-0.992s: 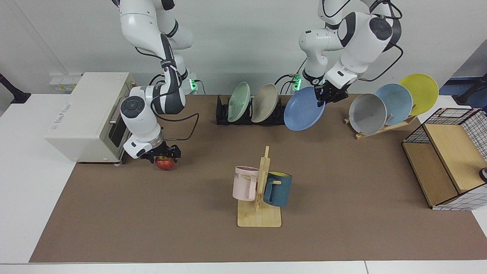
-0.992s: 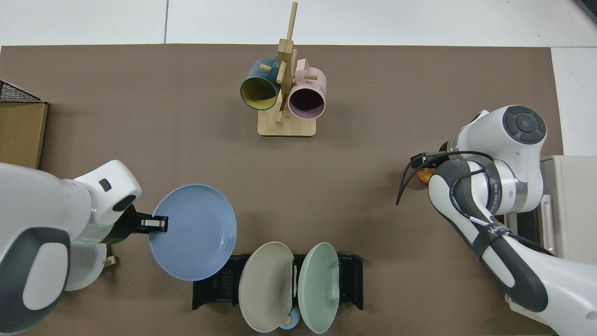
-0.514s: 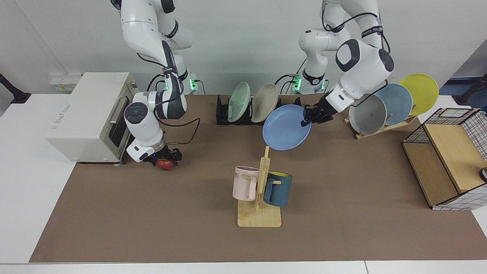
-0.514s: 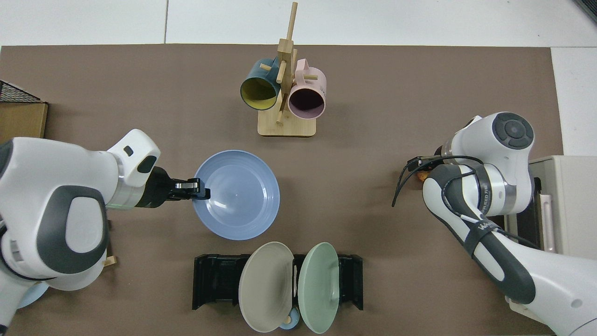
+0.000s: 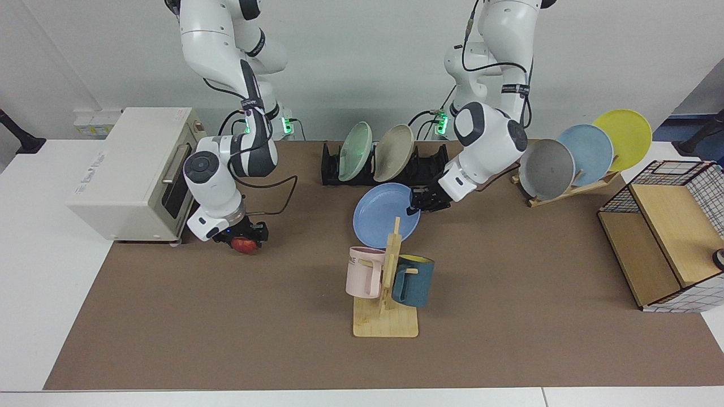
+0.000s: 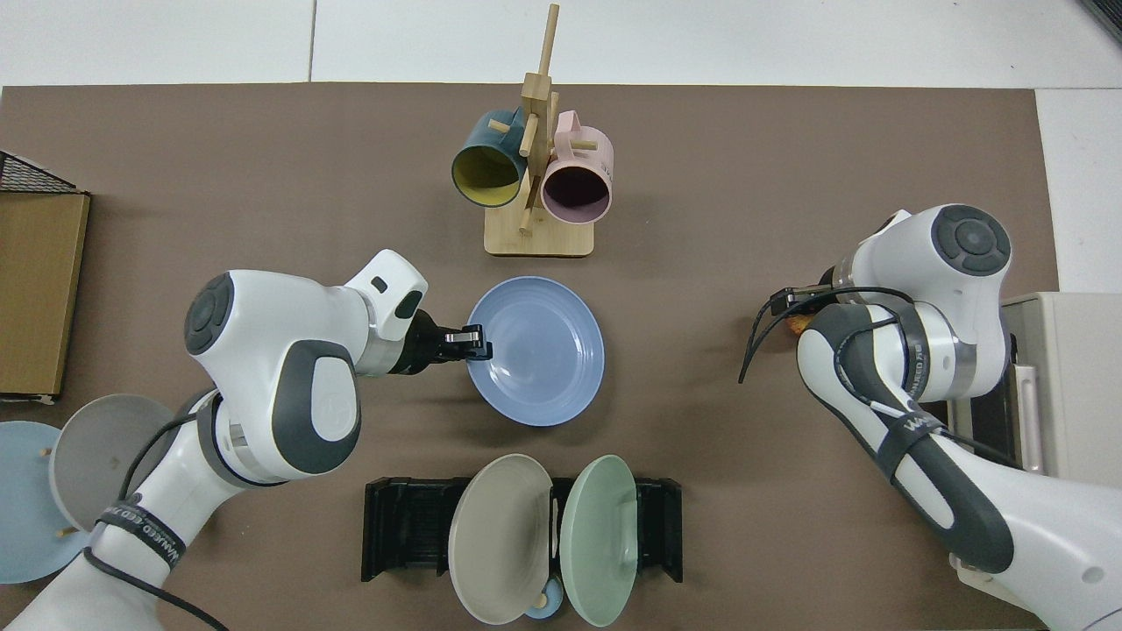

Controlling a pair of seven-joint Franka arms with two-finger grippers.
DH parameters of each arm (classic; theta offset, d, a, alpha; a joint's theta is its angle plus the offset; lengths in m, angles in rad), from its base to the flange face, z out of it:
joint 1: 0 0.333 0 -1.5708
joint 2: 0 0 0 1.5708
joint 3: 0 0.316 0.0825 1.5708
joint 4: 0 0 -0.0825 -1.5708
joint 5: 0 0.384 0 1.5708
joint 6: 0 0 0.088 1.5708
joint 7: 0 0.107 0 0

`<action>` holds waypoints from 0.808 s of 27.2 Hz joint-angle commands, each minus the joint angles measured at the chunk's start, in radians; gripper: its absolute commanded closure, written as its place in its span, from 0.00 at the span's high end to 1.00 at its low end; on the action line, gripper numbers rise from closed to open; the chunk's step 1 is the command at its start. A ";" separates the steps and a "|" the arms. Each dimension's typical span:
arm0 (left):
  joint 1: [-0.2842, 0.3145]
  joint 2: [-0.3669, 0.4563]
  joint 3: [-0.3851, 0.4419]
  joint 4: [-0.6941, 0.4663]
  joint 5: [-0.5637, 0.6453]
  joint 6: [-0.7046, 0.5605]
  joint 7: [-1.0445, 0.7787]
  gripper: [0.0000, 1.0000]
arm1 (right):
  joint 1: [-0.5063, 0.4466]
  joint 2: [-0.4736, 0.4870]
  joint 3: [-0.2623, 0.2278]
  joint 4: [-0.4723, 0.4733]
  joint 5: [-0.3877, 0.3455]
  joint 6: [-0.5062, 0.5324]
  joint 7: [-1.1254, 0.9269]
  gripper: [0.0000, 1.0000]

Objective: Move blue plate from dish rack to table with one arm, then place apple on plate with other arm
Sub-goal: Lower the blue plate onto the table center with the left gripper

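The blue plate (image 5: 380, 217) (image 6: 539, 352) hangs low and slightly tilted over the brown mat of the table (image 5: 509, 316), between the dish rack (image 5: 425, 165) (image 6: 405, 530) and the mug tree. My left gripper (image 5: 414, 207) (image 6: 476, 342) is shut on the plate's rim. Whether the plate touches the mat I cannot tell. The apple (image 5: 244, 245) sits on the mat beside the oven, only a sliver of it (image 6: 796, 327) showing from above. My right gripper (image 5: 245, 239) is down over it, shut on the apple.
A mint-green plate (image 5: 354, 143) and a beige plate (image 5: 394, 144) stand in the rack. The wooden mug tree (image 5: 387, 282) holds two mugs just in front of the blue plate. A toaster oven (image 5: 130, 169), a slanted plate stand (image 5: 571, 189) and a wire-and-wood crate (image 5: 662, 249) line the sides.
The left arm has carried the blue plate away from the rack, down toward the mat near the mug tree. The right gripper has dropped over the apple and stayed there.
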 commanded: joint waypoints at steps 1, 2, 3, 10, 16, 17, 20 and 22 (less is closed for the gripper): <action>-0.054 0.037 -0.013 -0.011 -0.013 0.116 -0.025 0.00 | 0.003 -0.064 0.004 0.048 -0.009 -0.101 0.022 0.00; -0.060 0.043 -0.013 -0.011 -0.011 0.135 -0.025 0.00 | 0.006 -0.073 0.004 0.062 -0.009 -0.120 0.022 0.00; -0.061 0.046 -0.013 -0.011 -0.011 0.141 -0.027 0.00 | 0.009 -0.081 0.004 0.072 -0.009 -0.138 0.024 0.00; -0.077 0.048 -0.013 -0.025 -0.003 0.149 -0.018 0.12 | 0.036 -0.142 -0.001 0.149 -0.009 -0.215 0.023 0.00; -0.071 0.045 -0.012 -0.034 0.047 0.143 -0.024 0.50 | 0.037 -0.141 0.004 0.194 -0.008 -0.272 0.029 0.00; -0.069 0.043 -0.012 -0.037 0.050 0.138 -0.025 0.53 | 0.039 -0.141 0.005 0.192 -0.008 -0.273 0.035 0.00; -0.063 0.039 -0.007 -0.037 0.073 0.138 -0.028 0.57 | 0.042 -0.144 0.010 0.191 -0.008 -0.278 0.056 0.00; -0.055 0.022 -0.003 -0.034 0.083 0.135 -0.032 0.57 | 0.057 -0.145 0.010 0.189 -0.006 -0.282 0.085 0.00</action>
